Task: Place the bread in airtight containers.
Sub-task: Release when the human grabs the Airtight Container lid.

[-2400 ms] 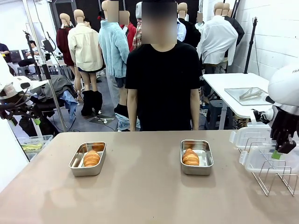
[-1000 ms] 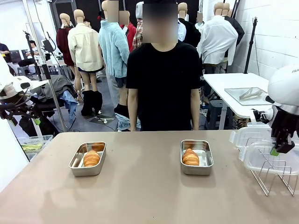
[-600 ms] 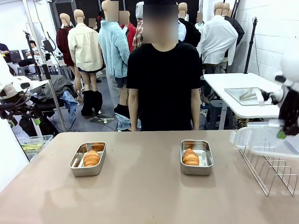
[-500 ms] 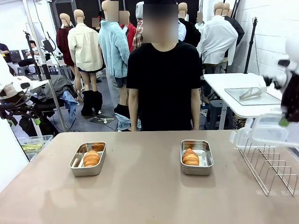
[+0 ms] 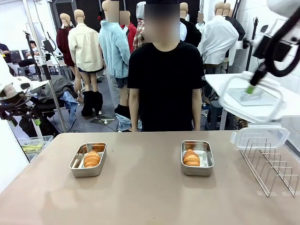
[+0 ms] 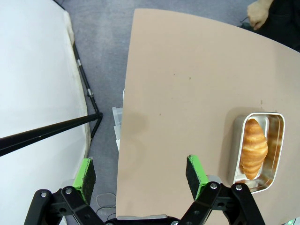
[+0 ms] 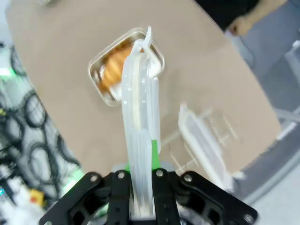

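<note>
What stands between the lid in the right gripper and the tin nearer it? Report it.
Nothing visible. The right gripper holds the clear lid in the air, above and to the right of the tin, whose open top holds just a croissant. The second lid and wire rack sit off to the side.

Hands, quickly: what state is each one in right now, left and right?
Left hand: open, holding nothing.
Right hand: closed on the clear lid, lifted off the table.
</note>
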`<state>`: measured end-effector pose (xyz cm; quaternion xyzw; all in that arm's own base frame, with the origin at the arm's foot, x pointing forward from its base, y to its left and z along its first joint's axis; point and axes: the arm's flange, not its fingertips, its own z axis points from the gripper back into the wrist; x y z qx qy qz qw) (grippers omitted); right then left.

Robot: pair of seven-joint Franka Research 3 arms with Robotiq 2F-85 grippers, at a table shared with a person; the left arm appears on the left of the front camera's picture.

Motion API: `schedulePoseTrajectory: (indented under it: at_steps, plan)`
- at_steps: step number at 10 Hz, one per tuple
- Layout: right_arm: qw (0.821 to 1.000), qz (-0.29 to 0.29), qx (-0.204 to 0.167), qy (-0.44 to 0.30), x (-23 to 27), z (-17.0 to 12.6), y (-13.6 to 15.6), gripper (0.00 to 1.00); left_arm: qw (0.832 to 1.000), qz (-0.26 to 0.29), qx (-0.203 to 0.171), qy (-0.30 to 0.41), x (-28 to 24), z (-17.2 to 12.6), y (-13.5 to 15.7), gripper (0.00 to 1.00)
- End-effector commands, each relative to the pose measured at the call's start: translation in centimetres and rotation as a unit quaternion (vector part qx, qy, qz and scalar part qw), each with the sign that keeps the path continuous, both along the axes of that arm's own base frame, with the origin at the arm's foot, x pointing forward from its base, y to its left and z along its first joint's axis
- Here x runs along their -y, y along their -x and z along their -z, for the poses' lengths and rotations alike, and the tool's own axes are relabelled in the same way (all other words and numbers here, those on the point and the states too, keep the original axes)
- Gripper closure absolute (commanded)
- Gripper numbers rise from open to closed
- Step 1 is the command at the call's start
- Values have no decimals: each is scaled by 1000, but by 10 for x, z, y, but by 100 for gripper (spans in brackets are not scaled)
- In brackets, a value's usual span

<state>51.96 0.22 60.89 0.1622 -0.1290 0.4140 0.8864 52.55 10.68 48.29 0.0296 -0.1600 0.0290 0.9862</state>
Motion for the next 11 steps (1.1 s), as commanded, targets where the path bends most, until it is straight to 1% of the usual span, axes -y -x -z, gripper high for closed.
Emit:
schedulePoseTrajectory:
  at_steps: [1,3,4,5,6,7,8,11]
  plan:
    - [995,54,-18,-81,-14,-6,-52,100,1000,-6,0,-8,0,-2,1,0]
    - [991,106,6,-77,-28,0,-93,100,1000,-6,0,-8,0,-2,1,0]
    - [989,133,18,-62,-28,7,-112,100,1000,-6,0,-8,0,-2,1,0]
    - [987,145,19,-62,-29,14,-123,100,1000,-6,0,-8,0,-2,1,0]
    - [987,146,8,-69,-29,20,-128,100,1000,-6,0,-8,0,-2,1,0]
    - [989,135,7,-66,-29,22,-125,100,1000,-6,0,-8,0,-2,1,0]
    - [988,133,18,-76,-27,21,-123,100,1000,-6,0,-8,0,-2,1,0]
    - [988,133,18,-76,-27,21,-123,100,1000,-6,0,-8,0,-2,1,0]
